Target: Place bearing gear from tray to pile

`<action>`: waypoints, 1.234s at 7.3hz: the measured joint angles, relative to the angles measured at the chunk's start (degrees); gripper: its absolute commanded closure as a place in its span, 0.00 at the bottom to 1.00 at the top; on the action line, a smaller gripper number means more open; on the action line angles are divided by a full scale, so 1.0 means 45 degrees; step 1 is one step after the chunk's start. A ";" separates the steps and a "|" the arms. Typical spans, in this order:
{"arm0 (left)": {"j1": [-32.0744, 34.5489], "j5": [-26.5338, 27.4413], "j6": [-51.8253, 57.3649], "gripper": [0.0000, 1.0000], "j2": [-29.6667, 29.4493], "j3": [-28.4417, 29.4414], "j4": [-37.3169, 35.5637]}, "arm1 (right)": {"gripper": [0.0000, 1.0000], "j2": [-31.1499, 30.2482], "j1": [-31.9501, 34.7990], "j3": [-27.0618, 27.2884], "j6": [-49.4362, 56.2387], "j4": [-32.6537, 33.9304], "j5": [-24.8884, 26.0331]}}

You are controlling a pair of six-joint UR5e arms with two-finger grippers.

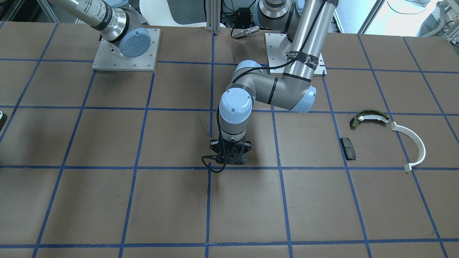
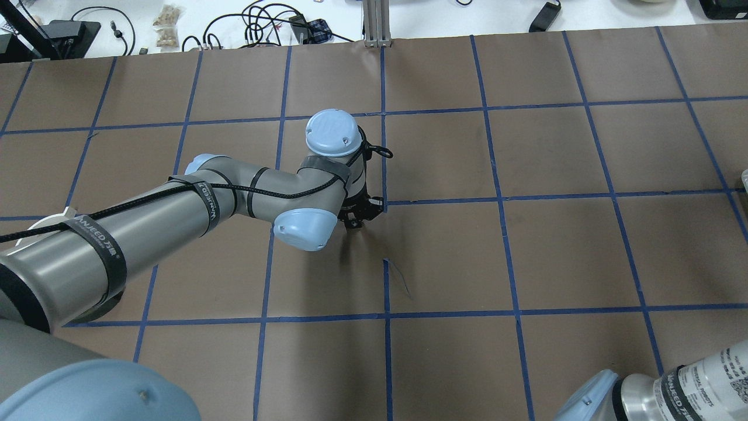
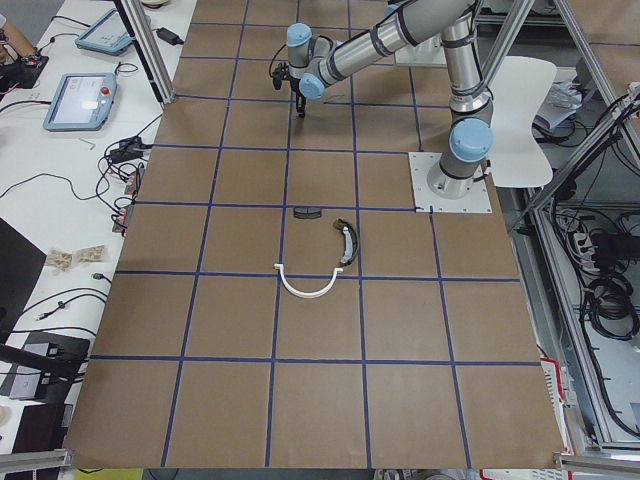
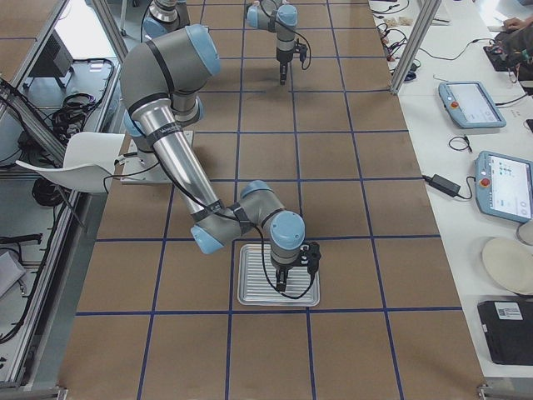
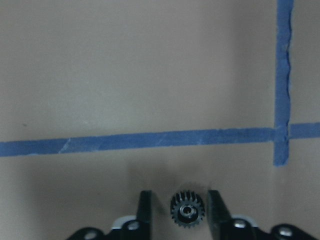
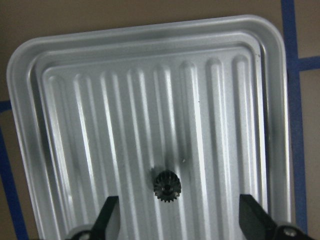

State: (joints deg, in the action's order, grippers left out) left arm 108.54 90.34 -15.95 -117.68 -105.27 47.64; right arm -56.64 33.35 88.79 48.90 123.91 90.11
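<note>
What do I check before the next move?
1. The small black toothed gear sits between the left claw fingers: ok.
2. Left claw closed on that gear: not ok, a gap shows on both sides.
3. The pile in place, with thin white half-ring, curved olive-and-white brake shoe and small black rectangular pad: ok.
4. Nothing lying between left claw and pile: ok in the front view.
5. The right claw is open over the ribbed metal tray, with another black gear below its fingers: ok.
6. Left claw's height over the brown table: low.
</note>
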 measured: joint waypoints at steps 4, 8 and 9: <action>-0.0547 0.0236 0.0184 1.00 0.0575 0.1151 0.1491 | 0.40 0.0305 0.0010 -0.0018 -0.0097 0.0023 -0.0080; -0.4734 0.0436 0.3283 1.00 0.2042 0.2154 0.5835 | 0.52 0.0581 0.0010 -0.0054 -0.0105 0.0022 -0.0060; -0.5993 0.0790 0.4690 1.00 0.2107 0.2055 0.6051 | 0.62 0.0589 0.0011 -0.0059 -0.0105 0.0022 -0.0065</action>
State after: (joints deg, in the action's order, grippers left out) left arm 81.58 93.90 5.15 -108.20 -96.03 74.86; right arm -53.99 33.40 88.52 48.43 124.01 89.81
